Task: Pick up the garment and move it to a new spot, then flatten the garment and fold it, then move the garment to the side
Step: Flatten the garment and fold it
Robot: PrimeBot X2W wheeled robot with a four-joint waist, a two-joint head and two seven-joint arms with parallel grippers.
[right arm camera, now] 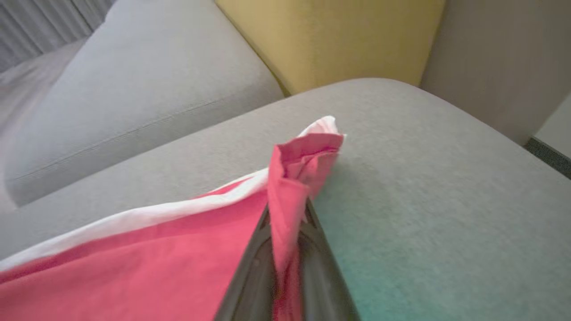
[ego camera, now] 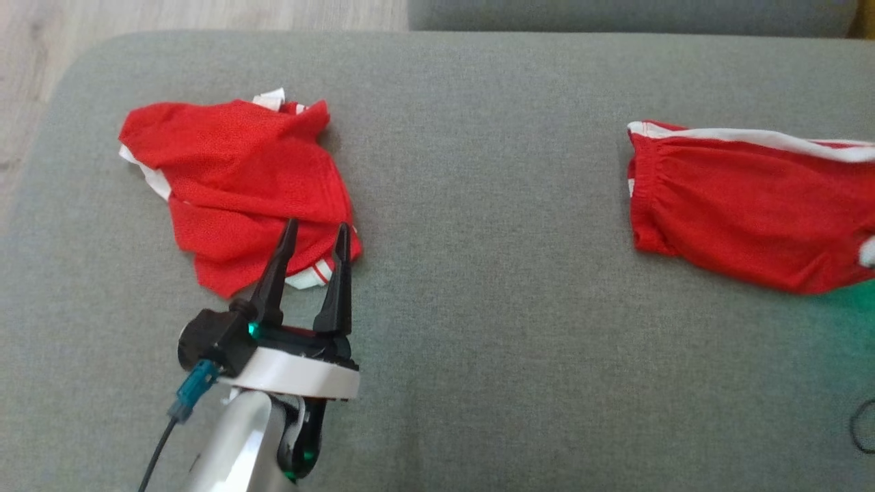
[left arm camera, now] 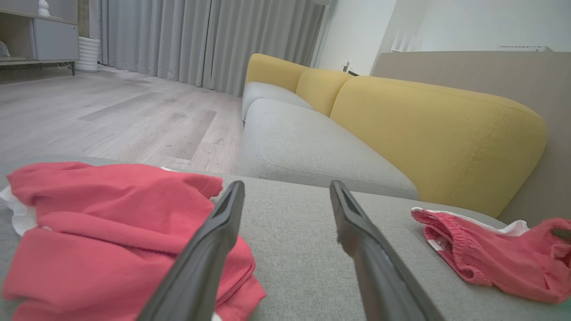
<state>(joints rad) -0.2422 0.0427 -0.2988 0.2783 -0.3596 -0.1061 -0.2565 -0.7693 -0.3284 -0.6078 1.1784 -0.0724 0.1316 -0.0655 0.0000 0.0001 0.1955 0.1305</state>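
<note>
A red garment with a white stripe point(ego camera: 745, 212) lies spread at the right of the grey cushion point(ego camera: 492, 307); it also appears in the left wrist view point(left arm camera: 490, 258). My right gripper point(right arm camera: 287, 214) is shut on a bunched corner of this garment point(right arm camera: 134, 267), lifting it slightly off the cushion. A second, crumpled red garment with white trim point(ego camera: 232, 184) lies at the left. My left gripper point(ego camera: 318, 225) is open, its fingertips over that pile's near right edge, nothing between them. In the left wrist view the left gripper point(left arm camera: 286, 187) points past the crumpled pile point(left arm camera: 102, 232).
The cushion's left edge drops to a pale wood floor point(ego camera: 41, 41). Beyond it stands a sofa with a grey seat point(left arm camera: 303, 142) and yellow backrests point(left arm camera: 428, 133). A dark cable loop point(ego camera: 863, 425) shows at the right edge.
</note>
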